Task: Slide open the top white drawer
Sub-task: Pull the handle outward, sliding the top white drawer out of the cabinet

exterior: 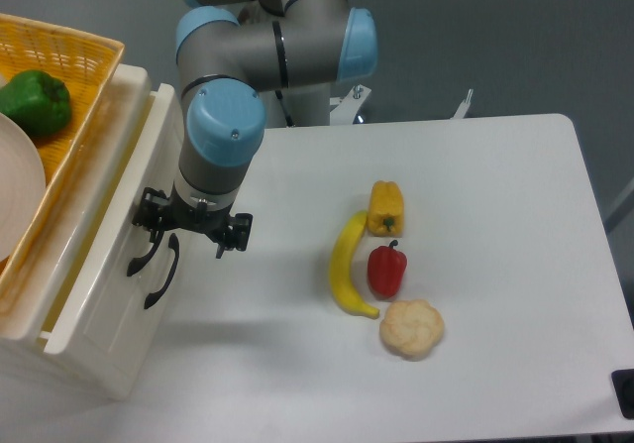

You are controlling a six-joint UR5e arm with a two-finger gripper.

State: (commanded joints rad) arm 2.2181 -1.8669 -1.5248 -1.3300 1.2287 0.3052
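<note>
The tool (149, 248) is open at the black handle (142, 258) of the top white drawer (104, 227), which sits pulled partway out of the cabinet at the counter's (495, 195) left edge. Over to the right there's a banana (347, 267), two peppers and a cauliflower (412, 328).
</note>
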